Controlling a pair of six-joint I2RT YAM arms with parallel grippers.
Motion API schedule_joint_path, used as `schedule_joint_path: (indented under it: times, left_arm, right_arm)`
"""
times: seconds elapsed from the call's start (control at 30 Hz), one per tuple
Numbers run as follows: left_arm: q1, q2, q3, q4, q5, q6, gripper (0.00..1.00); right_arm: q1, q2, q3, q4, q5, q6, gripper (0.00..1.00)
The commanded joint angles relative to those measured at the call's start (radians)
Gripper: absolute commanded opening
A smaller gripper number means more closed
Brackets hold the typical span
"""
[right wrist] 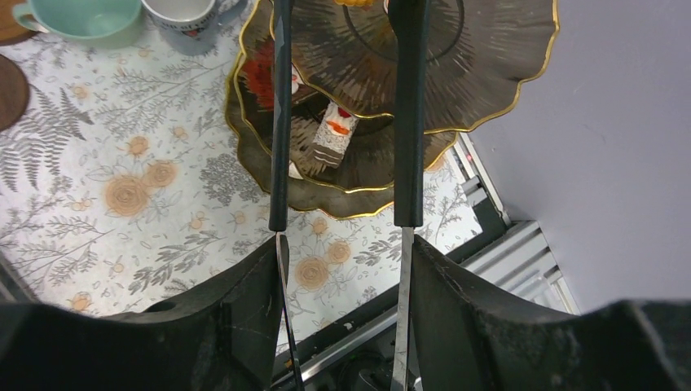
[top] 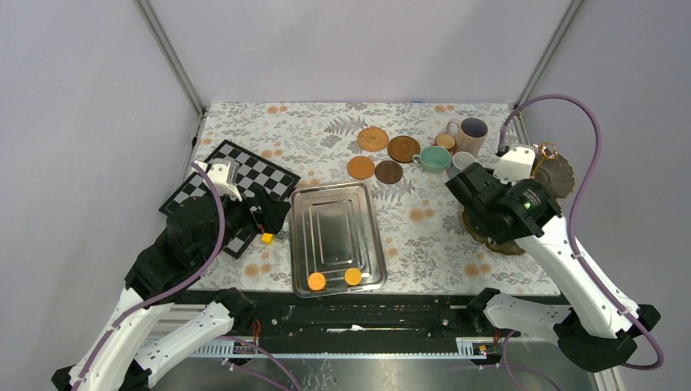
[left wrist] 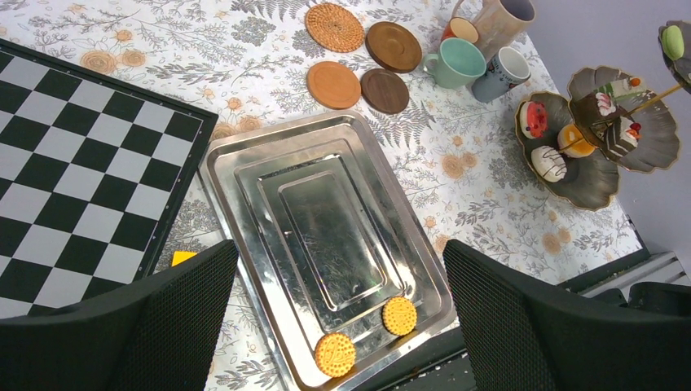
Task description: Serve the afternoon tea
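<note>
Right gripper [right wrist: 342, 252] clenched on a pair of tongs [right wrist: 410, 122], one metal blade pressed against the inside of each finger. Black-sleeved tong arms pointing straight ahead of the fingers, over the dark three-tier stand [right wrist: 489, 73] (tips cut off at the top of the wrist view, so contact not readable). Directly ahead and below, between the two arms, a cake slice [right wrist: 330, 134] with a red topping on a lower tier. Ahead to the left of that hand, teal mug [right wrist: 81, 20] and grey mug [right wrist: 183, 16] just beside each other on the floral cloth [right wrist: 122, 195].

Left gripper [left wrist: 338, 261] released, fingers wide apart with nothing between them, hovering high by the left side of the steel tray [left wrist: 326, 195]. Well away from the fingers, two orange biscuits [left wrist: 335, 353] lying flat in the tray's near corner, close together but apart. Left of the hand, the chessboard [left wrist: 73, 163], with a small yellow block [left wrist: 183, 257] beside its edge. Farther ahead, four round coasters [left wrist: 333, 85] in a cluster. Ahead to the right, beige mug [left wrist: 501, 20] and small orange mug [left wrist: 462, 30] beyond the other two. Well off to the right, more pastries [left wrist: 547, 163] on the stand's tiers.
</note>
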Motion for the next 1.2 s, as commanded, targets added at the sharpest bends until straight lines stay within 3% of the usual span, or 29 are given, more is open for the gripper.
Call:
schedule_joint_path:
  times: [0.0, 0.2, 0.3, 0.7, 0.9, 1.17]
  left_arm:
    - [-0.005, -0.018, 0.031, 0.011, 0.016, 0.018, 0.99]
    - [-0.005, -0.018, 0.039, -0.002, 0.008, 0.030, 0.99]
    - [-0.005, -0.012, 0.040, -0.002, 0.008, 0.032, 0.99]
    - [-0.005, -0.001, 0.041, -0.001, 0.012, 0.025, 0.99]
    - [-0.005, 0.009, 0.040, 0.012, 0.025, 0.018, 0.99]
    - [-0.005, 0.001, 0.041, 0.009, 0.020, 0.018, 0.99]
  right_arm:
    - [-0.020, 0.001, -0.027, -0.006, 0.024, 0.015, 0.47]
    - [-0.024, -0.003, -0.050, -0.006, 0.019, 0.029, 0.48]
    - [-0.023, -0.006, -0.060, -0.006, 0.019, 0.029, 0.54]
    - [-0.025, -0.084, -0.070, -0.006, -0.002, 0.012, 0.55]
    - [-0.025, -0.072, -0.075, -0.006, 0.002, 0.007, 0.67]
    - [-0.025, -0.067, -0.006, 0.008, 0.006, -0.055, 0.71]
